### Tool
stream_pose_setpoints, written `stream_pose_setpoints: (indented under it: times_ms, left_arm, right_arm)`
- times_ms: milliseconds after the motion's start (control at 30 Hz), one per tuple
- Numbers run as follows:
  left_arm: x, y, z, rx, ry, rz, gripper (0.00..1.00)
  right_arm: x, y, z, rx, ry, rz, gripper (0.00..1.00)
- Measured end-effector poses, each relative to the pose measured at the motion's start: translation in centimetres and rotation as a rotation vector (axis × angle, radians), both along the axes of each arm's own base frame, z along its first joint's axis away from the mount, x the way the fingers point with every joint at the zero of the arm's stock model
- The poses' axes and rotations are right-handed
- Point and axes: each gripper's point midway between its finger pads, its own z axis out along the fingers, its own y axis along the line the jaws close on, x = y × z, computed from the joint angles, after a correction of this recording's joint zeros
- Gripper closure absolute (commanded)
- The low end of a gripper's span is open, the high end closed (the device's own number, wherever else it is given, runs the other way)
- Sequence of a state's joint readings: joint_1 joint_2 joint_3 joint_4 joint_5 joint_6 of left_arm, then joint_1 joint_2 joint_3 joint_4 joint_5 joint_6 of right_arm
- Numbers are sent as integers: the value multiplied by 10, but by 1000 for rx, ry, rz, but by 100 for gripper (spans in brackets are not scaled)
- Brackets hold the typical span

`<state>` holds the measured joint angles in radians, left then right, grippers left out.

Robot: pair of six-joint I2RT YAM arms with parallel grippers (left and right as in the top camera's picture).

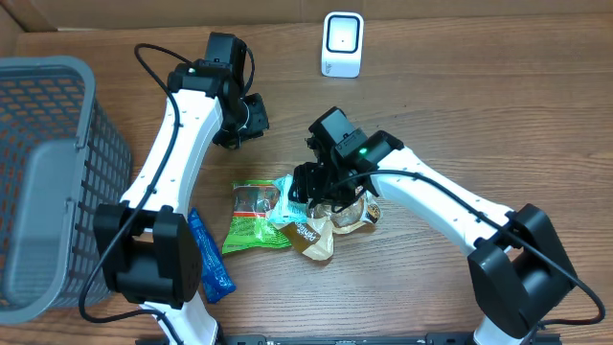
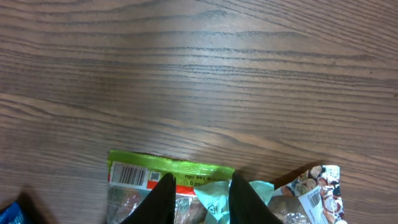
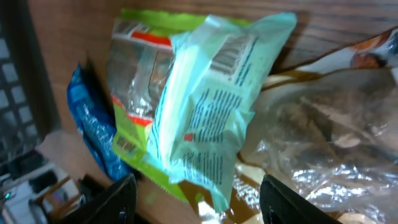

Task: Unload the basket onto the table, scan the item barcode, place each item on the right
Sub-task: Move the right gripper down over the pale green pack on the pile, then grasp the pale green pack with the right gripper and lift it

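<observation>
A pile of snack packets lies mid-table: a green packet (image 1: 251,222), a pale teal packet (image 1: 283,205) on top of it, and a brown packet (image 1: 330,230). My right gripper (image 1: 321,190) is down over the pile and open wide. In the right wrist view the teal packet (image 3: 211,106), with its barcode (image 3: 231,53) showing, lies between the spread fingers of my right gripper (image 3: 198,185), touching neither. My left gripper (image 1: 249,117) hovers behind the pile. In its wrist view my left gripper (image 2: 200,182) shows a narrow empty gap, with the green packet (image 2: 143,177) below.
A white scanner (image 1: 342,45) stands at the back edge. On the far left sits a grey mesh basket (image 1: 53,153). A blue packet (image 1: 209,254) lies beside the left arm's base. Bare wood stretches to the right of the pile.
</observation>
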<state>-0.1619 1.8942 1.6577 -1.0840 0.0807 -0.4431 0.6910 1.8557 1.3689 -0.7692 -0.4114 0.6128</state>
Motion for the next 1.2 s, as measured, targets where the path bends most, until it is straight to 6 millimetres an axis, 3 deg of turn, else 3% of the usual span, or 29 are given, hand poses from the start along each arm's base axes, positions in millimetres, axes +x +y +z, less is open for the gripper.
stream_pose_setpoints:
  times_ms: [200,333,633,867,1200]
  left_arm:
    - [7,-1,-1,-1,-21,1,78]
    - [9,-1,0,-2,-33,1,77]
    - [11,-1,0,-3,-39,1,77]
    - [16,1,1,8,-60,5,77]
    - [21,6,3,37,-84,16,65]
  right_arm:
    - [5,11,1,-2,-50,-22,35]
    - [2,15,-1,-32,-73,-39,29]
    - [0,13,-5,-64,-66,-71,26]
    - [-14,17,-13,-82,-48,-62,26]
    - [-20,24,-25,-110,-59,-50,25]
